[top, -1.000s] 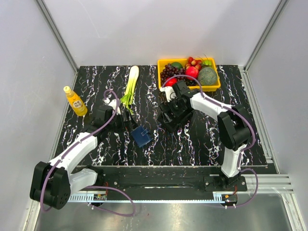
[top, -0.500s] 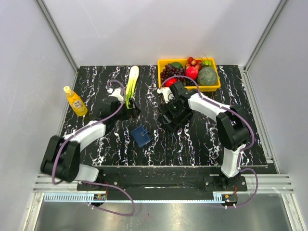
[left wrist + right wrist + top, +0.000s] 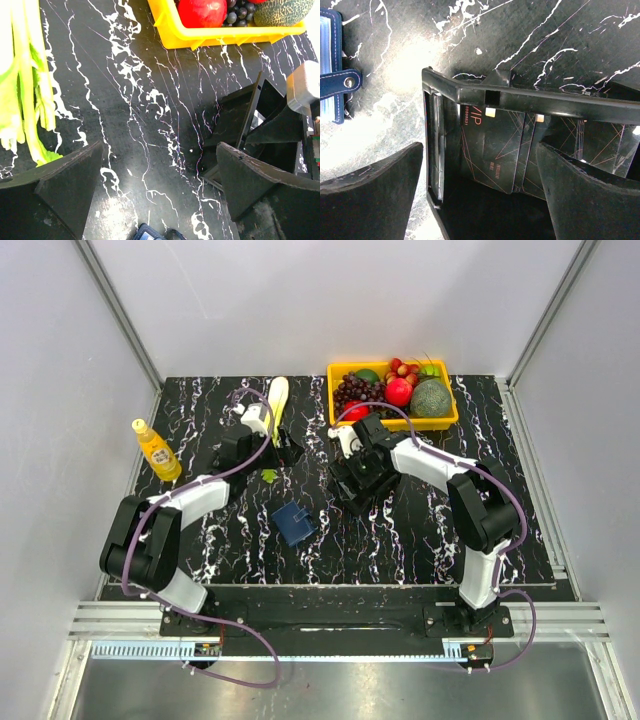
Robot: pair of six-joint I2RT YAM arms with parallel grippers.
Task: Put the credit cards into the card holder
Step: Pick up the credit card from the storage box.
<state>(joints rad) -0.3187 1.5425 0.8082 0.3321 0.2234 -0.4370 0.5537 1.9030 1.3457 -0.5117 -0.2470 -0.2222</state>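
The card holder point(image 3: 294, 523), a small navy wallet, lies closed on the marble table; its strap edge point(image 3: 332, 65) shows left in the right wrist view, and a corner point(image 3: 150, 234) at the bottom of the left wrist view. Several black credit cards point(image 3: 495, 150) with thin orange lines lie in a black tray point(image 3: 520, 95). My right gripper point(image 3: 480, 190) hangs open over those cards, one finger on each side, holding nothing; from above it point(image 3: 358, 480) covers the tray. My left gripper point(image 3: 283, 447) is open and empty above bare table point(image 3: 160, 185), beside the leek.
A leek point(image 3: 275, 400) lies at the back left, its leaves point(image 3: 25, 90) close to my left finger. A yellow basket point(image 3: 393, 390) of fruit stands at the back right. An orange juice bottle point(image 3: 155, 450) stands at the left edge.
My left arm has swung away from the card holder toward the back, ending beside the leek. The right gripper has stayed over the tray, barely shifting.
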